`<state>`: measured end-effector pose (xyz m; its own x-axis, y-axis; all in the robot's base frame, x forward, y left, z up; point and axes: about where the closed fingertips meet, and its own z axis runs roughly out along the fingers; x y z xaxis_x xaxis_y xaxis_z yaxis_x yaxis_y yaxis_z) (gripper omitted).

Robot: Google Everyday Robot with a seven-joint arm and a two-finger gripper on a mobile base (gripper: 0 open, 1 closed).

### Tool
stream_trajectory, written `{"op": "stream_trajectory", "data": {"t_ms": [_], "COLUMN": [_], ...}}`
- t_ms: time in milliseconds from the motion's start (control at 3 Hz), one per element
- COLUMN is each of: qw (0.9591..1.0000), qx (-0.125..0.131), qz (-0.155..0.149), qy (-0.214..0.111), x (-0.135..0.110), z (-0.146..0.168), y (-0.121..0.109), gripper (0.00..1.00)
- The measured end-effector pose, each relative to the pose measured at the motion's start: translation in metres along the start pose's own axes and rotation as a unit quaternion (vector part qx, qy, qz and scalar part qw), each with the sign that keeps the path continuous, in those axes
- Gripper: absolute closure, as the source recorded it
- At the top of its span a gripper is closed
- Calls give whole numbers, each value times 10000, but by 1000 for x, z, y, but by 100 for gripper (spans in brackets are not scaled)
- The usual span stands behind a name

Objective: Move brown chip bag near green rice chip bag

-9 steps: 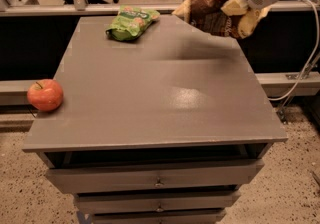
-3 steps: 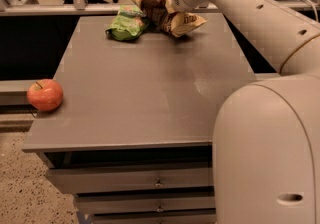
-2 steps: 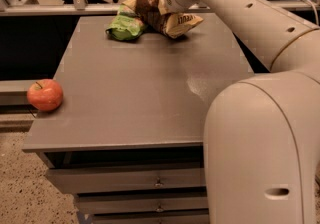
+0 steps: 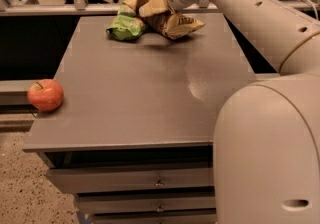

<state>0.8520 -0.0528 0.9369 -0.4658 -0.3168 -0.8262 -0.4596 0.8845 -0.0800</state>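
The brown chip bag (image 4: 172,22) lies at the far edge of the grey table (image 4: 145,98), with its shadow under it. Its left end touches or overlaps the green rice chip bag (image 4: 125,27), which lies on the table at the back, left of centre. My gripper (image 4: 154,6) is at the end of the white arm that reaches in from the right. It is open at the upper part of the brown bag. The bag hides part of the fingers.
A red apple (image 4: 45,95) sits at the table's left edge near the front. My arm's large white body (image 4: 270,158) fills the lower right. Drawers (image 4: 150,183) are below the table front. A rail (image 4: 60,10) runs behind the table.
The gripper has carried the brown bag leftward from the back right corner to right beside the green bag, and slightly lower. The apple and the green bag have not moved.
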Motion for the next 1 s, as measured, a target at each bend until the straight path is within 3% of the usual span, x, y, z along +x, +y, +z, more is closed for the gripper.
{"op": "stream_trajectory", "data": {"t_ms": [333, 667, 1000], "qw": [9994, 9973, 9936], "qx": [213, 215, -179], "qz": [-79, 0, 105], "qy": [-276, -701, -1111], "x": [9, 34, 51], "z": [-37, -74, -114], "y": [-38, -79, -86], "gripper": [0, 0, 0]}}
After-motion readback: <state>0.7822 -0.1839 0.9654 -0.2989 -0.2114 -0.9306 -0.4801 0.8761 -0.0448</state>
